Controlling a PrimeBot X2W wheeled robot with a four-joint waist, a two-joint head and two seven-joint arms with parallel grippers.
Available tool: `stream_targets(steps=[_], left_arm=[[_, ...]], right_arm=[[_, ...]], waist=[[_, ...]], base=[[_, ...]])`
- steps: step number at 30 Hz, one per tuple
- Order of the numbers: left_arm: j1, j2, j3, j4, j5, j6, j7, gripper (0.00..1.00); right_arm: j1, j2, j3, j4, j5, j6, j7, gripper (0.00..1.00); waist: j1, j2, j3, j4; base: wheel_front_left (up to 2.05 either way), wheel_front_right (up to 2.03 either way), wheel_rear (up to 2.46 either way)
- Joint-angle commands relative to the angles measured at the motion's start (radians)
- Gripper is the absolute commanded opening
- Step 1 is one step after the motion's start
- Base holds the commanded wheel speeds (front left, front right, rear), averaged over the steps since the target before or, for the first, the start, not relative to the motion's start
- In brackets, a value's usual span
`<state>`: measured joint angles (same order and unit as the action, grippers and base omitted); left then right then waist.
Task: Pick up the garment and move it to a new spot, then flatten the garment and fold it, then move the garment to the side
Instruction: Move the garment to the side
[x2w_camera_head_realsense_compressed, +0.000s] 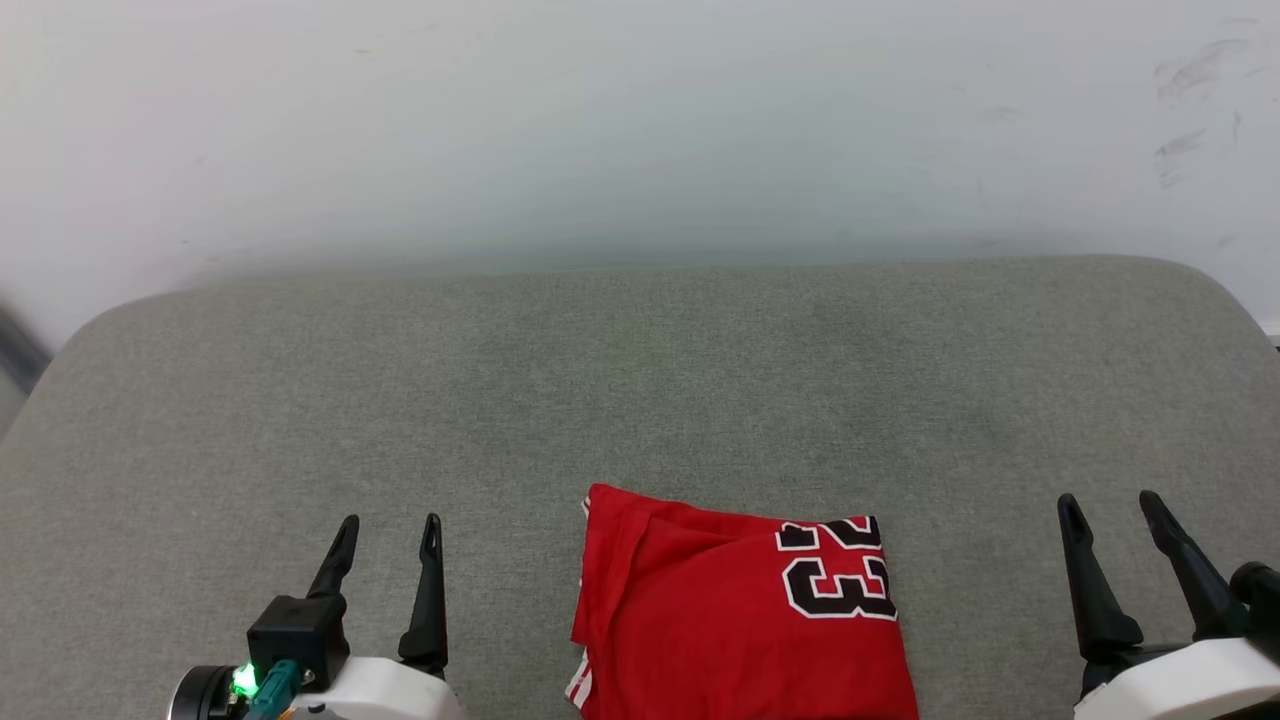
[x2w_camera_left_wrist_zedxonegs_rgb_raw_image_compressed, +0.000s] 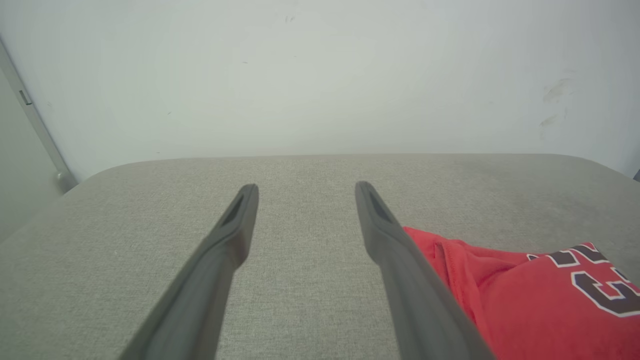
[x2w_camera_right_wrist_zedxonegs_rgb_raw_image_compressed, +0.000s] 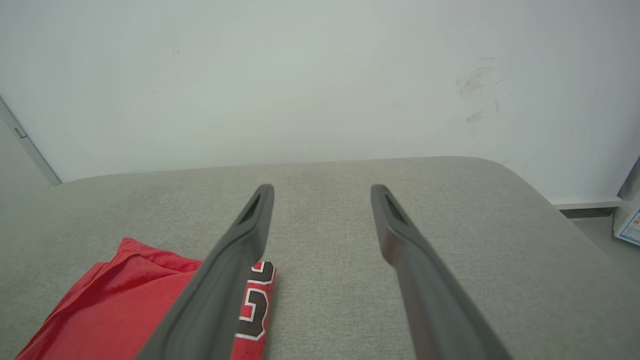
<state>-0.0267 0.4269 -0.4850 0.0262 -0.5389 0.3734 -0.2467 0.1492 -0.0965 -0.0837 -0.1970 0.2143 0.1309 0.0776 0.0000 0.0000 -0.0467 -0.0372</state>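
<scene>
The left gripper (x2w_camera_head_realsense_compressed: 391, 522) sits at the lower left of the head view. Its two dark fingers are spread wide with nothing between them, and their tips hang over bare grey fabric. In the left wrist view those fingers rise from the bottom edge in an open V. The one on the right of that frame overlaps the red cloth's edge, though the head view shows a clear gap between gripper and cloth. A green light (x2w_camera_head_realsense_compressed: 243, 680) glows on the wrist behind it.

The right gripper (x2w_camera_head_realsense_compressed: 1109, 500), at the lower right of the head view, is just as wide apart and also empty, clear of the cloth.

Between the two grippers, at the bottom centre of the head view, lies the garment (x2w_camera_head_realsense_compressed: 720, 620). It is folded into a compact red rectangle, with its lower part cut off by the frame edge. A black number patch (x2w_camera_head_realsense_compressed: 835, 570) with white outline shows at its upper right corner, and striped trim (x2w_camera_head_realsense_compressed: 578, 685) peeks out at its lower left.

It rests on a grey cushioned surface (x2w_camera_head_realsense_compressed: 640, 380) whose far edge meets a pale wall (x2w_camera_head_realsense_compressed: 640, 120).
</scene>
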Motion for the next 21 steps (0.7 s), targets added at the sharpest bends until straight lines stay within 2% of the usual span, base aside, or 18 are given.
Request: stream_targets(steps=[1, 6, 12, 15, 21], left_arm=[[0.011, -0.001, 0.001, 0.003, -0.001, 0.0, -0.004, 1.0], [0.003, -0.005, 0.006, -0.001, -0.007, 0.002, -0.005, 1.0], [-0.016, -0.022, 0.011, -0.003, 0.0, 0.002, -0.013, 1.0], [-0.026, -0.037, 0.012, -0.002, 0.008, -0.004, -0.013, 1.0], [-0.055, -0.048, 0.013, -0.012, 0.032, -0.019, -0.017, 1.0]], right_arm=[[0.014, 0.003, -0.005, -0.005, 0.007, 0.0, 0.003, 1.0], [-0.002, -0.007, -0.052, 0.038, 0.073, 0.0, 0.076, 1.0], [-0.076, -0.078, -0.113, 0.194, 0.227, 0.0, 0.282, 1.0], [-0.12, -0.125, -0.092, 0.3, 0.311, 0.0, 0.407, 1.0], [-0.198, -0.131, -0.022, 0.456, 0.485, 0.0, 0.607, 1.0]], waist=[[0.0, 0.0, 0.0, 0.0], [0.0, 0.0, 0.008, 0.001], [0.0, 0.0, 0.025, 0.021], [0.0, 0.0, 0.032, 0.044], [0.0, 0.0, 0.058, 0.102]], base=[[0.0, 0.0, 0.0], [0.0, 0.0, 0.0], [0.0, 0.0, 0.0], [0.0, 0.0, 0.0], [0.0, 0.0, 0.0]])
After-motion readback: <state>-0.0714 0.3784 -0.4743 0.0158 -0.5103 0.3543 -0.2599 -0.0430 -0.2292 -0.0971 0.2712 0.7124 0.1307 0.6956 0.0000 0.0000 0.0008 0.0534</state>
